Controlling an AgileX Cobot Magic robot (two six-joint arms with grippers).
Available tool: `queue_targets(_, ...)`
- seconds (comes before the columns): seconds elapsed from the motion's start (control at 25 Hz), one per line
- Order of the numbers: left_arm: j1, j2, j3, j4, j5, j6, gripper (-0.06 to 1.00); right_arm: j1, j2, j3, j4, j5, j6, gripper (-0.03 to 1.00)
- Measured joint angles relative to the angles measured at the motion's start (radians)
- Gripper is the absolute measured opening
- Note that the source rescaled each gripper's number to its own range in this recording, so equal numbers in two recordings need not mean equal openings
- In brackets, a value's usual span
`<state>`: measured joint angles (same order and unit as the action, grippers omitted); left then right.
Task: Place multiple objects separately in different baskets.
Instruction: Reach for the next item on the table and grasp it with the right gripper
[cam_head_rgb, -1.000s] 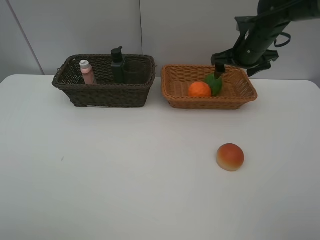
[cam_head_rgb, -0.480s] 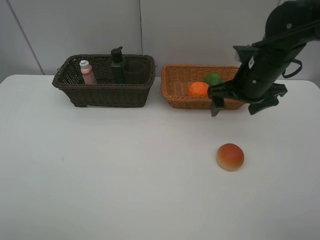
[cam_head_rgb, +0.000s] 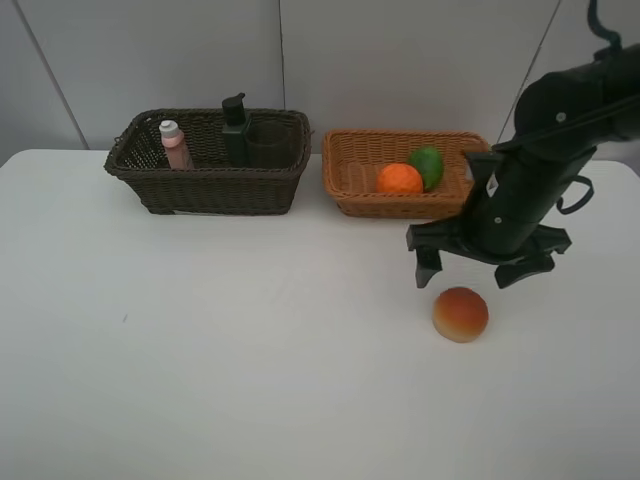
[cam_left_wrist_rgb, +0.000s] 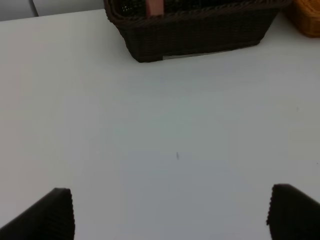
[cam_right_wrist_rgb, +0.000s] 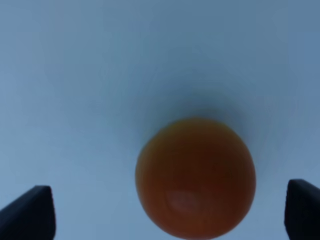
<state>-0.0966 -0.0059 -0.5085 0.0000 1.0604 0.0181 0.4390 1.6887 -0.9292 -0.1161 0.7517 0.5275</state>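
Note:
A red-orange peach-like fruit (cam_head_rgb: 460, 313) lies on the white table, right of the middle. My right gripper (cam_head_rgb: 472, 272) hangs open just above and behind it. In the right wrist view the fruit (cam_right_wrist_rgb: 196, 177) sits between the spread fingertips (cam_right_wrist_rgb: 27, 212). The light tan basket (cam_head_rgb: 400, 205) holds the orange (cam_head_rgb: 399, 178) and the green fruit (cam_head_rgb: 427, 166). In the dark brown basket (cam_head_rgb: 210, 190) stand the pink bottle (cam_head_rgb: 175, 145), the dark pump bottle (cam_head_rgb: 236, 130) and the dark grey cup (cam_head_rgb: 268, 143). My left gripper (cam_left_wrist_rgb: 172, 215) is open over bare table, short of the dark basket (cam_left_wrist_rgb: 200, 35).
The two baskets stand side by side at the back of the white table (cam_head_rgb: 250, 350), close to the grey wall. The left arm does not show in the exterior high view. A corner of the tan basket (cam_left_wrist_rgb: 307, 20) shows in the left wrist view.
My right arm has come forward and down from over the tan basket to just above the peach-like fruit, open the whole way. The green fruit stays in the tan basket.

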Motion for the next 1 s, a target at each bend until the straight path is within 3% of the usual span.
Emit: queue_targets(1.0,0.000,0.000,0.000,0.000,0.000,0.000,1.00,-0.033,0.201,0.019,0.008,-0.082,0.030,0.99)
